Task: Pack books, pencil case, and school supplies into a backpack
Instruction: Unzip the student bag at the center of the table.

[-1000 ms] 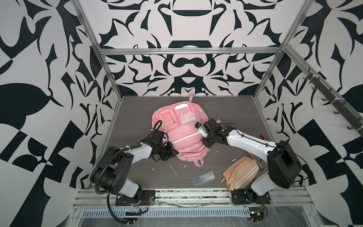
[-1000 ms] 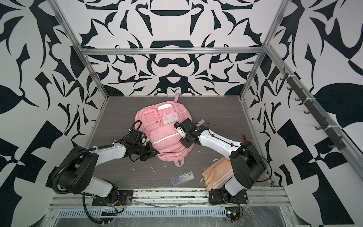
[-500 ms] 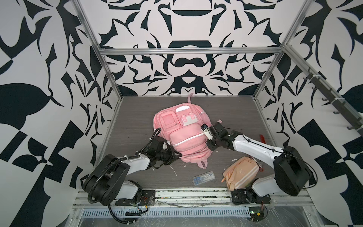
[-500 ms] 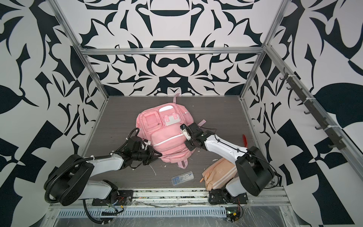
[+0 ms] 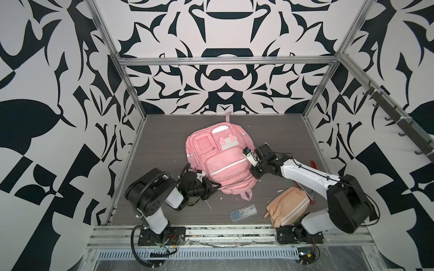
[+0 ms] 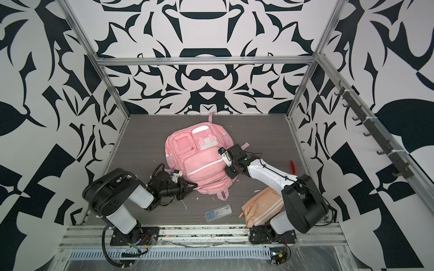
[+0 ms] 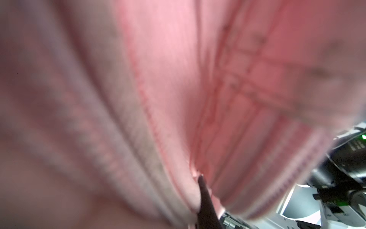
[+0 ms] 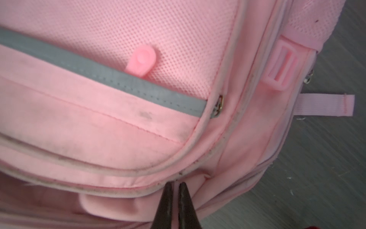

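Now both jaws pinch the backpack; pencil case lies nearby

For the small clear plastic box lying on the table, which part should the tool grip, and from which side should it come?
Probably grip the clear box across its narrow width, near the middle, coming down from above. It lies flat and thin on the table, with free room along both long edges.
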You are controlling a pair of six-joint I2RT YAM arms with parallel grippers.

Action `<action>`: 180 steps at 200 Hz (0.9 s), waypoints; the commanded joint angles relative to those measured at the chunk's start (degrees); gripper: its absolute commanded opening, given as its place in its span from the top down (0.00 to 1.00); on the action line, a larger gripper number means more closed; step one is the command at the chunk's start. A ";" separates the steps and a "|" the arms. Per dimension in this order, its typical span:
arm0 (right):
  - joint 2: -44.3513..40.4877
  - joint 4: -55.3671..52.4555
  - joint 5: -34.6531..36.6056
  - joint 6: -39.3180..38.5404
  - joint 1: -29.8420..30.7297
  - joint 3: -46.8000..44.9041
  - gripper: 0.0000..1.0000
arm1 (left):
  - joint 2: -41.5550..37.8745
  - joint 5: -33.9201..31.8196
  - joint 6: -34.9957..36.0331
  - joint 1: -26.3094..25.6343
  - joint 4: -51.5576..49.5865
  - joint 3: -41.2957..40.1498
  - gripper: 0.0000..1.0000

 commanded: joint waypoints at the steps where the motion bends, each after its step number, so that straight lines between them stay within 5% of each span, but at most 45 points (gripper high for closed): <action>1: 5.81 3.35 -11.81 -2.75 0.23 8.85 1.00 | -0.14 4.70 -5.54 -2.82 8.49 6.79 0.91; 29: 10.04 5.02 -12.61 -4.31 -4.80 14.13 1.00 | -14.75 5.74 8.07 -2.81 -26.72 10.89 0.01; 49: 11.62 3.26 -12.65 -8.26 -6.22 17.15 1.00 | -26.73 2.32 23.50 -2.68 -61.95 19.07 0.01; 66: 12.71 2.74 -12.93 -10.66 -6.70 18.53 1.00 | -32.25 0.74 30.09 0.96 -79.22 23.67 0.00; 91: 13.79 2.02 -13.14 -11.87 -6.62 19.49 1.00 | -33.36 -0.03 40.57 10.75 -99.57 31.97 0.12; 135: 13.10 1.96 -11.31 -13.66 -6.60 19.02 1.00 | -11.08 -12.98 62.79 18.95 -121.53 59.40 0.00; 180: 11.68 2.31 -10.49 -13.71 -6.60 17.76 1.00 | 14.18 -21.17 68.40 30.43 -124.82 86.49 0.00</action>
